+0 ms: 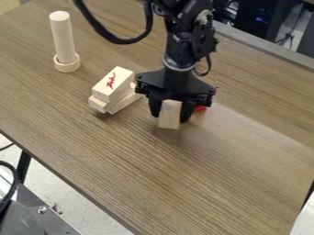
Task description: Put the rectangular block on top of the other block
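Note:
Right of the stacked blocks, the black gripper (171, 110) points down over the middle of the table. Its two fingers are shut on a pale rectangular block (170, 115), one at either side, with the block's long side upright. Whether its lower end touches the table I cannot tell. To the left, a wooden block with a red mark (113, 84) lies tilted on top of other pale blocks (125, 101). Part of this pile is close to the gripper's left edge.
A pale upright cylinder (62, 39) stands in a round wooden base (67, 64) at the upper left. Something red (200, 109) shows just behind the gripper's right finger. The brown table (202, 183) has its front edge running diagonally at the lower left.

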